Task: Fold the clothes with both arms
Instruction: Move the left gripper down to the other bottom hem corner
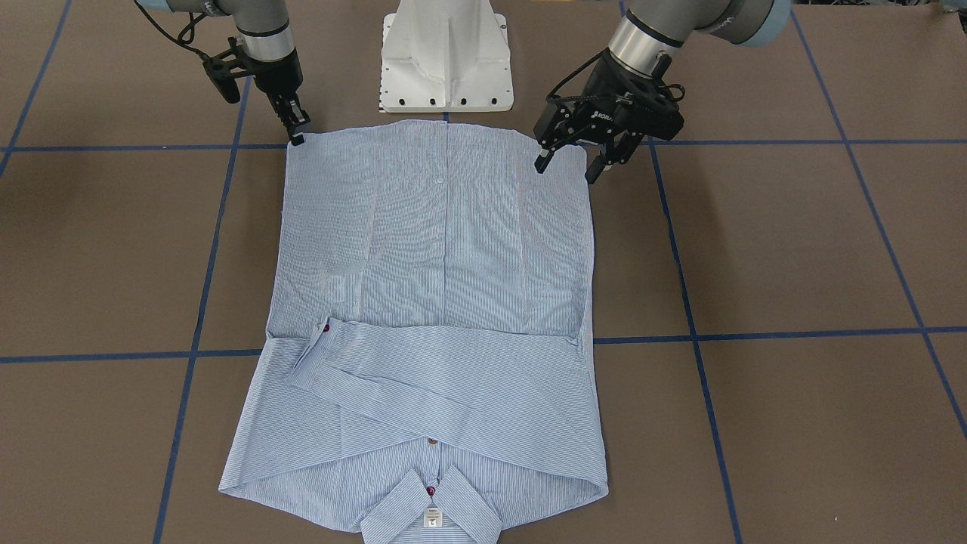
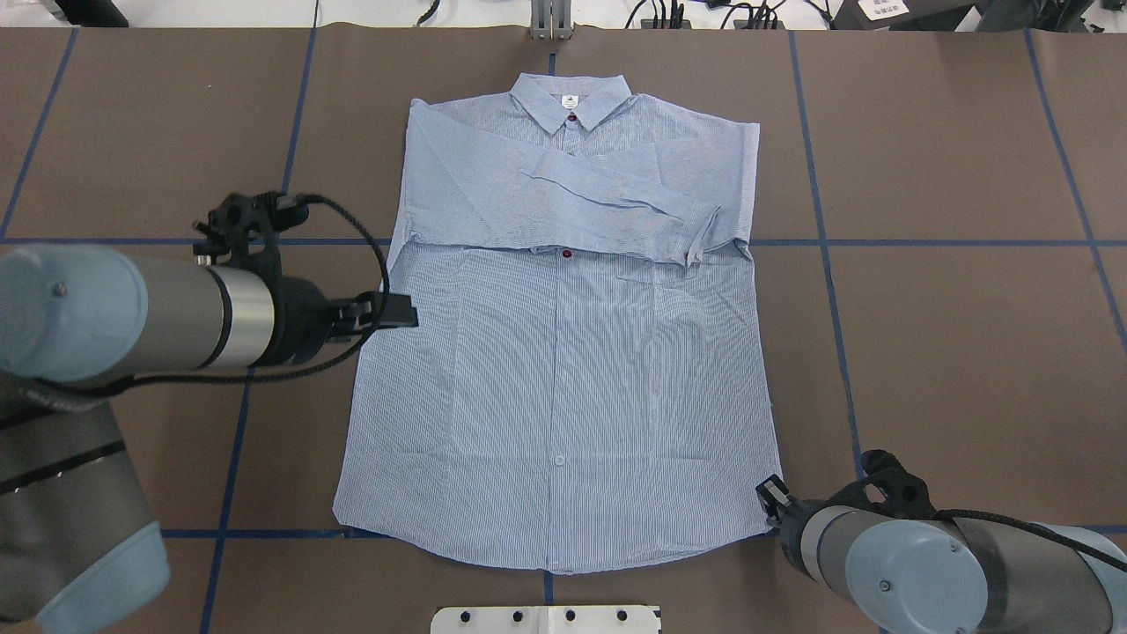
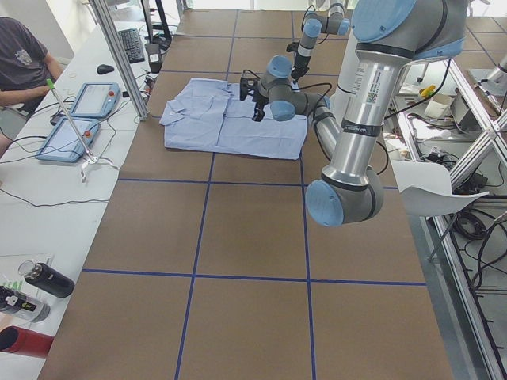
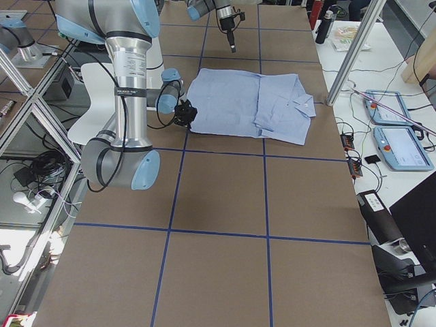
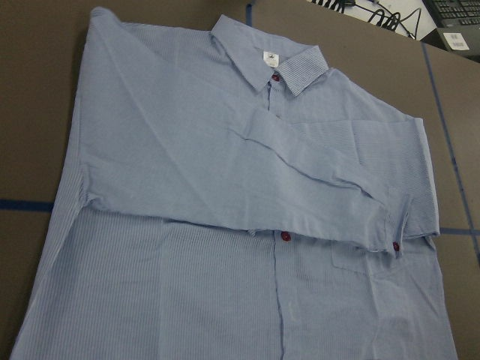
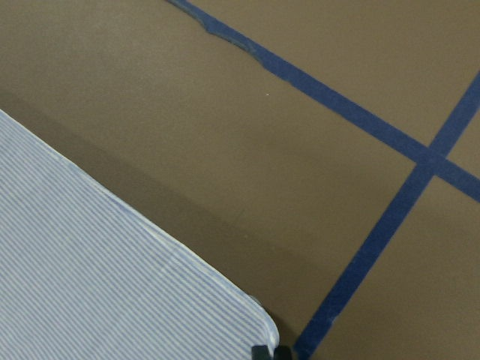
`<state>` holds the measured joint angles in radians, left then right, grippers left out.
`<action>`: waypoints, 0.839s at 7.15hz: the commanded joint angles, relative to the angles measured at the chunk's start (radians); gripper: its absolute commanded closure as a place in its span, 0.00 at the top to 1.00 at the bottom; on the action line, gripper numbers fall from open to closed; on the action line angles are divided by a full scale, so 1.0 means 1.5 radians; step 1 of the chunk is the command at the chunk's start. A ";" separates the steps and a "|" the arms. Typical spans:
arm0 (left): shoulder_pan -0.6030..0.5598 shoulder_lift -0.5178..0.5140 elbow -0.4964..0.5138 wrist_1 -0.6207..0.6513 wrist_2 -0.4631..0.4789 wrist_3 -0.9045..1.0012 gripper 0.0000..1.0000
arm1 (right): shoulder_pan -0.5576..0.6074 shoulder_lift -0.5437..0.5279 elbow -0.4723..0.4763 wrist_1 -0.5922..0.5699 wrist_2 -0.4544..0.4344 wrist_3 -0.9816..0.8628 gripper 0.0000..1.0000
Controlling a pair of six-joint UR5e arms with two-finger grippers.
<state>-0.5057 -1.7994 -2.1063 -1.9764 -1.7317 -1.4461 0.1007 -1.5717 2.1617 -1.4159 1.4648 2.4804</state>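
Brown table (image 1: 793,249), white pedestal (image 1: 446,60), black keyboard (image 3: 131,45)

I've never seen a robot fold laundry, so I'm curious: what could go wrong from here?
The left gripper is open high above the shirt, short of its hem corner, while the right gripper sits at the other; lifting unevenly would likely skew the shirt. The sleeves lie loose across the chest and might slide off in a fold.

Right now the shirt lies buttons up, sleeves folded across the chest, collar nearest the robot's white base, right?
Not quite. The collar lies at the end far from the white base; the hem is nearest it, as the front-facing view shows. The shirt is otherwise as you say.
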 commanded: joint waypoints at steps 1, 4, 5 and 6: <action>0.106 0.102 -0.037 0.009 0.044 -0.103 0.86 | 0.000 -0.003 0.002 0.000 0.004 -0.001 0.00; 0.170 0.127 -0.025 0.024 0.043 -0.164 0.76 | 0.000 -0.003 0.002 0.000 0.005 -0.001 0.00; 0.171 0.122 -0.007 0.024 0.043 -0.167 0.73 | 0.000 -0.003 0.006 -0.001 0.004 -0.001 0.00; 0.174 0.117 0.013 0.024 0.043 -0.167 0.72 | 0.001 -0.006 0.006 -0.001 0.006 -0.001 0.00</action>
<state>-0.2513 -1.6169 -2.1191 -1.9421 -1.6673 -1.6917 0.1018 -1.5780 2.1686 -1.4169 1.4722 2.4789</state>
